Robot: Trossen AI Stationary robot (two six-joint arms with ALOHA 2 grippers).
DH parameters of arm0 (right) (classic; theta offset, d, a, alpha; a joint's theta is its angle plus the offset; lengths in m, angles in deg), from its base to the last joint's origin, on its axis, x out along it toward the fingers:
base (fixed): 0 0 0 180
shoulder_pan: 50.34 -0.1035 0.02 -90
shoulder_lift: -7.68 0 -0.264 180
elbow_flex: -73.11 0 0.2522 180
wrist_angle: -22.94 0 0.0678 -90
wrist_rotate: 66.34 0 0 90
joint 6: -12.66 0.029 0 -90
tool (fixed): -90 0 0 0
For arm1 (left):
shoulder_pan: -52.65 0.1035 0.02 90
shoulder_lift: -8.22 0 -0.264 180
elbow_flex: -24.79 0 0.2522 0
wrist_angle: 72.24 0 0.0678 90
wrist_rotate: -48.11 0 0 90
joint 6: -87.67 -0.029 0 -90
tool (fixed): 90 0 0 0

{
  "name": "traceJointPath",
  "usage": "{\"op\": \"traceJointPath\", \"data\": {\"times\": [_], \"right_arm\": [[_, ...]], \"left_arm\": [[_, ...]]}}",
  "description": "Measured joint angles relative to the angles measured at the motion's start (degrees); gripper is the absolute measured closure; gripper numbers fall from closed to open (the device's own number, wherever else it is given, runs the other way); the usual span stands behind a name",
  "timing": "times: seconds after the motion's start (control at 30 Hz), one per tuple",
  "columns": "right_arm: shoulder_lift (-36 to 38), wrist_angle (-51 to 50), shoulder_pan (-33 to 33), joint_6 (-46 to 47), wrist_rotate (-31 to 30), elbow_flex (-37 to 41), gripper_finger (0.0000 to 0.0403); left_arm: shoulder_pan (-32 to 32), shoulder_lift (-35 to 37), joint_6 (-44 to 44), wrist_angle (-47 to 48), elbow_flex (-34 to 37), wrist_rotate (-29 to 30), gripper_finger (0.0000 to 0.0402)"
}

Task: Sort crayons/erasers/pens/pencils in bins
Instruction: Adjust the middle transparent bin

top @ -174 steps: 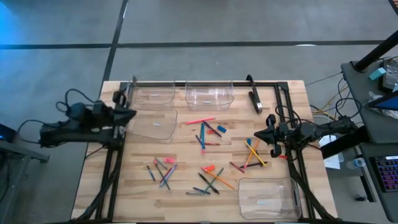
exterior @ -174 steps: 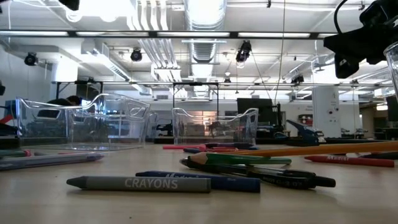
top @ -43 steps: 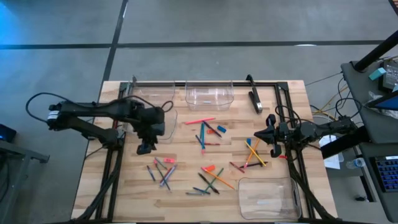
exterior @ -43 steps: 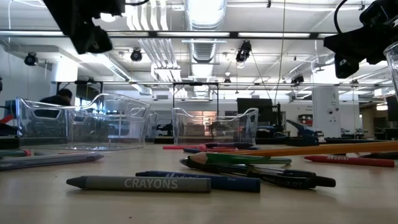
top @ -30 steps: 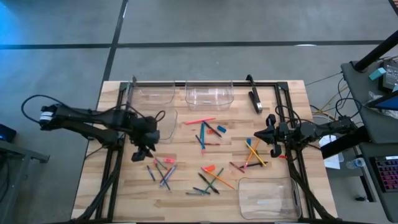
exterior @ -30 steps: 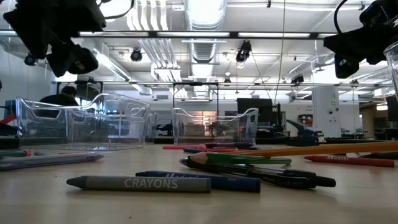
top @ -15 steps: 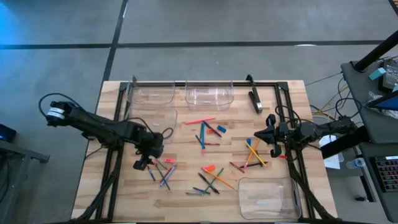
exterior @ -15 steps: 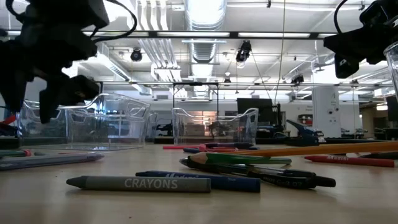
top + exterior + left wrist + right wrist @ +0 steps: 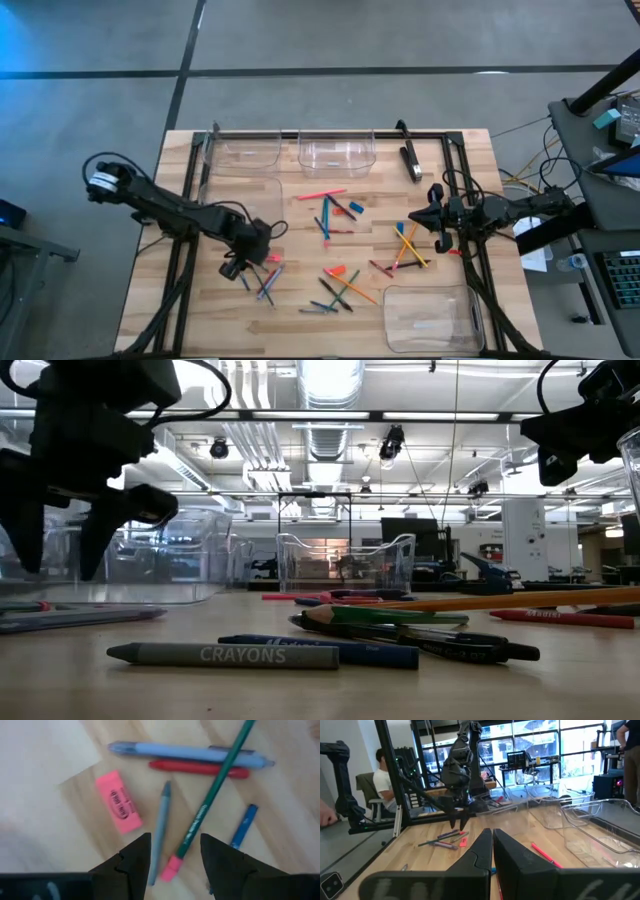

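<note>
Left gripper [image 9: 171, 851] has descended from the bins [image 9: 240, 200] onto the pink eraser [image 9: 119, 808] cluster, jaws part-open, empty, pick pending; right gripper [image 9: 492, 837] idle, closed.

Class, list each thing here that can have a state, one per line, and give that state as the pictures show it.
Left end effector: open, empty, hovering over the pile of sticks.
Right end effector: shut, empty, waiting at the table's right edge.
Pink eraser: loose on the table, lying flat, untouched.
Green pencil: lying across the light blue pen.
Back middle bin: upright.
</note>
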State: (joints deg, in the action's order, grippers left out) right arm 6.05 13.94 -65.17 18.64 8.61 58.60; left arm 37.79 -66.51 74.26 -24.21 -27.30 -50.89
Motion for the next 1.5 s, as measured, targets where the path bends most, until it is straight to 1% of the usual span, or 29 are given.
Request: {"op": "traceJointPath", "data": {"times": [0.1, 0.3, 0.53, 0.6, 0.73, 0.93, 1.07, 1.2, 1.37, 1.43, 1.5], "right_arm": [[0.0, 0.0, 0.0, 0.0, 0.0, 0.0, 0.0394], [0.0, 0.0, 0.0, 0.0, 0.0, 0.0, 0.0394], [0.0, 0.0, 0.0, 0.0, 0.0, 0.0, 0.0394], [0.0, -0.1, 0.0, 0.0, 0.0, 0.0, 0.0394], [0.0, -0.2, 0.0, 0.0, 0.0, 0.0, 0.0394], [0.0, -0.2, 0.0, 0.0, 0.0, 0.0, 0.0394], [0.0, -0.2, 0.0, 0.0, 0.0, 0.0, 0.0394], [0.0, -0.2, 0.0, 0.0, 0.0, 0.0, 0.0394], [0.0, -0.2, 0.0, 0.0, 0.0, 0.0, 0.0394], [0.0, -0.2, 0.0, 0.0, 0.0, 0.0, 0.0394], [0.0, -0.2, 0.0, 0.0, 0.0, 0.0, 0.0394]], "left_arm": [[0.1, 2.0, 0.6, 2.3, 0.0, 4.2, 0.0245], [0.2, 6.6, 1.0, 7.1, 0.2, 9.3, 0.0245], [0.4, 12.2, 3.4, 6.5, 0.3, 17.5, 0.0245], [0.7, 13.6, 3.7, 6.3, 0.3, 18.7, 0.0245], [0.8, 14.0, 4.1, 6.3, 0.3, 20.6, 0.0245], [1.0, 11.9, 6.9, 7.6, -0.6, 26.1, 0.0245], [1.0, 11.0, 7.1, 11.3, -3.0, 27.8, 0.0245], [0.9, 11.0, 6.3, 13.6, -6.7, 27.8, 0.0245], [-0.7, 11.6, -0.6, 16.3, -13.1, 27.5, 0.0245], [-1.5, 11.6, -3.1, 16.3, -15.3, 25.9, 0.0245], [-2.4, 11.2, -4.5, 16.2, -17.0, 23.0, 0.0245]]}}
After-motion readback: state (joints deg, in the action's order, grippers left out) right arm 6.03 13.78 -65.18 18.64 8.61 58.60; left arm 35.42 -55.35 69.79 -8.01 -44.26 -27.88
